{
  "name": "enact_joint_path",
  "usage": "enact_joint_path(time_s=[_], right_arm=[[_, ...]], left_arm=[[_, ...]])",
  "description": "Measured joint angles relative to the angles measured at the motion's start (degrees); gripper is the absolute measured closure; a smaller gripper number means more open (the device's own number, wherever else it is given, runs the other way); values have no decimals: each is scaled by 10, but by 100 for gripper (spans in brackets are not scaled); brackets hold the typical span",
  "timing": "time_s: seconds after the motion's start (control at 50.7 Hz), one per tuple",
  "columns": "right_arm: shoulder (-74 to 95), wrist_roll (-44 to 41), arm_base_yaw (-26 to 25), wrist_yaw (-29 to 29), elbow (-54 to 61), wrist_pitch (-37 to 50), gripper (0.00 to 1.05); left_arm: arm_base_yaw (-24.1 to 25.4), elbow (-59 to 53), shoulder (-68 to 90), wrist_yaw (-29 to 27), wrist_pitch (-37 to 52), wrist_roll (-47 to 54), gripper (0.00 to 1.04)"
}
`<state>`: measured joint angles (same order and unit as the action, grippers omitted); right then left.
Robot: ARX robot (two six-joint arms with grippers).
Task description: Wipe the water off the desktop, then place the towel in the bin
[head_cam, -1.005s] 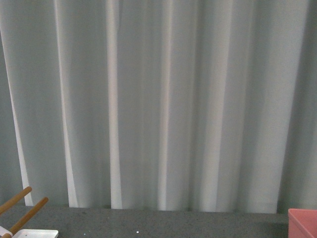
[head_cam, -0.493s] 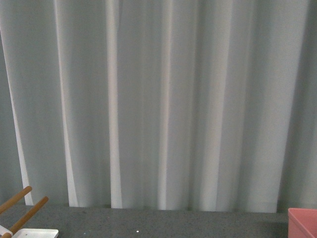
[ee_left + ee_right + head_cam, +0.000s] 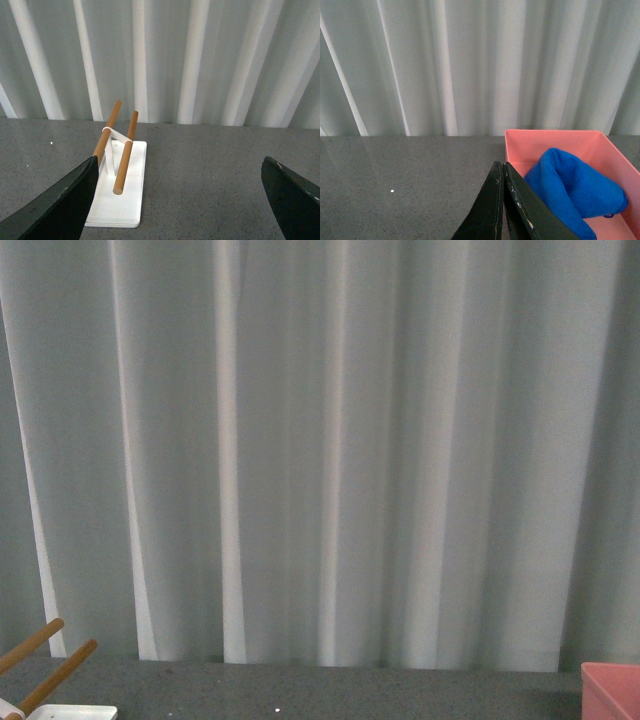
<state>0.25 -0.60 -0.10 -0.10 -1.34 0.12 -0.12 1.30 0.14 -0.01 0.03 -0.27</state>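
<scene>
— Where is the bright royal-blue fuzzy terry towel [image 3: 572, 187] found?

— It is seen in the right wrist view, bunched inside the salmon-pink rectangular plastic bin [image 3: 555, 138], which is set on the dark grey speckled counter [image 3: 405, 170] in front of the pale pleated curtain [image 3: 470, 65]. Only a corner of that bin [image 3: 612, 690] is caught at the right edge of the front view.

— And how are the fingers held?

— The right gripper [image 3: 503, 172] is shown with its dark fingers [image 3: 490, 210] pressed together, nothing pinched between them, just beside the bin's near wall. The left gripper [image 3: 177, 175] is shown with its fingers [image 3: 65, 200] spread wide apart, nothing between them.

— What is framed by the left fingers?

— A white flat-based rack with two slanted wooden rods [image 3: 117, 170] is seen standing on the counter; its edge [image 3: 60, 705] is also caught at the lower left of the front view.
</scene>
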Motion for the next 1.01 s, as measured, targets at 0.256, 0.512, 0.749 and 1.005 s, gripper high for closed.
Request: enact_joint_path(time_s=[0.256,0.512,0.749,1.005], right_arm=[[0,0,0,0,0,-1,63],[0,1,0,0,0,-1,5],[0,0,0,0,0,-1,7],[0,0,0,0,0,-1,7]], left_arm=[[0,0,0,0,0,0,7],[0,0,0,0,0,0,7],[0,0,0,0,0,0,7],[0,0,0,0,0,0,7]])
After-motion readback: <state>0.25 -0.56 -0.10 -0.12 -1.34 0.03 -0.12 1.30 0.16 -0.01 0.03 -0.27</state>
